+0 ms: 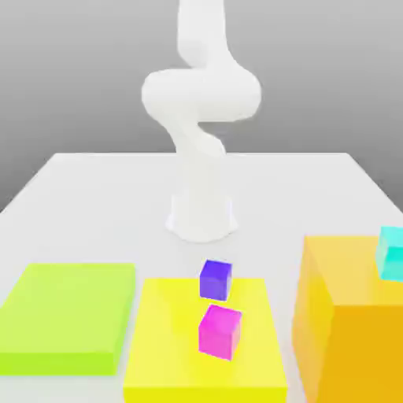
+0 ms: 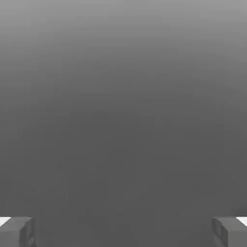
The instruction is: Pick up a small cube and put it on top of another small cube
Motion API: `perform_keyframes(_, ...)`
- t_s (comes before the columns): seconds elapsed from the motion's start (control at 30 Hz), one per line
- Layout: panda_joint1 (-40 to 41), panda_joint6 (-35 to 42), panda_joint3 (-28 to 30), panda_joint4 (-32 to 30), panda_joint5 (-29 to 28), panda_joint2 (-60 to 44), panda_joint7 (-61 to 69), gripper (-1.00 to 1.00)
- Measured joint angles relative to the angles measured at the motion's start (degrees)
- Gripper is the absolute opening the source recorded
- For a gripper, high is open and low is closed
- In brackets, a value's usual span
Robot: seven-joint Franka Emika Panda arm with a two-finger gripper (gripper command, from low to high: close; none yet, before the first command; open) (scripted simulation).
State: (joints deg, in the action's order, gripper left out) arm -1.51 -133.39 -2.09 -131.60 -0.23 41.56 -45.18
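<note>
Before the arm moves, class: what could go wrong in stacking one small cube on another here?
1. The cyan cube sits near the edge of the tall orange block; a nudge could knock it off.
2. The purple cube and magenta cube sit close together on the yellow slab; lowering onto one might bump the other.

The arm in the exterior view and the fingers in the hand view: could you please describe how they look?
The arm is plain glossy white, made of thick rounded segments on a flared cylindrical base, with no cables or markings visible. In the hand view, the fingers are blocky grey pieces with squared edges, each carrying a small white patch at its outer corner.
</note>
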Motion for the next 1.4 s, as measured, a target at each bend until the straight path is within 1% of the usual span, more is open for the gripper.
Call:
perform_keyframes(0.17, -6.0, -4.7, -5.7, -2.9, 1.3, -10.2, 1.5, 0.0)
perform_keyframes(0.37, -13.2, -10.4, -13.9, -7.3, 1.7, -21.9, 2.2, 0.0)
perform_keyframes(0.5, -17.4, -14.2, -19.9, -9.8, -0.1, -30.5, 1.2, 0.0)
perform_keyframes(0.6, -21.3, -17.1, -24.0, -11.9, -3.1, -37.1, -0.7, 0.0)
perform_keyframes(0.67, -24.5, -20.0, -25.3, -15.2, -5.1, -41.2, -2.8, 0.0)
perform_keyframes(0.7, -26.9, -21.6, -24.9, -17.1, -5.5, -42.5, -3.7, 0.0)
perform_keyframes(0.73, -27.1, -23.3, -23.7, -19.1, -5.6, -43.5, -4.5, 0.0)
perform_keyframes(0.77, -24.6, -25.0, -22.4, -21.1, -5.6, -44.2, -5.3, 0.0)
perform_keyframes(0.87, -22.7, -29.3, -21.0, -26.9, -5.5, -45.4, -7.5, 0.0)
perform_keyframes(0.93, -23.8, -31.9, -18.7, -27.6, -9.1, -48.1, -10.7, 0.0)
perform_keyframes(1.0, -26.9, -34.9, -14.4, -27.0, -14.3, -52.0, -14.7, 0.0)
perform_keyframes(1.1, -33.1, -39.7, -6.8, -25.6, -20.3, -58.0, -19.4, 0.0)
perform_keyframes(1.13, -34.2, -40.6, -5.5, -25.4, -21.3, -59.1, -20.2, -1.0)
perform_keyframes(1.3, -34.2, -40.6, -5.5, -25.4, -21.5, -59.1, -20.4, -1.0)
perform_keyframes(1.33, -34.8, -41.1, -4.8, -25.2, -21.9, -59.7, -20.7, -1.0)
perform_keyframes(1.4, -32.7, -39.4, -7.2, -25.8, -20.1, -57.6, -19.2, -1.0)
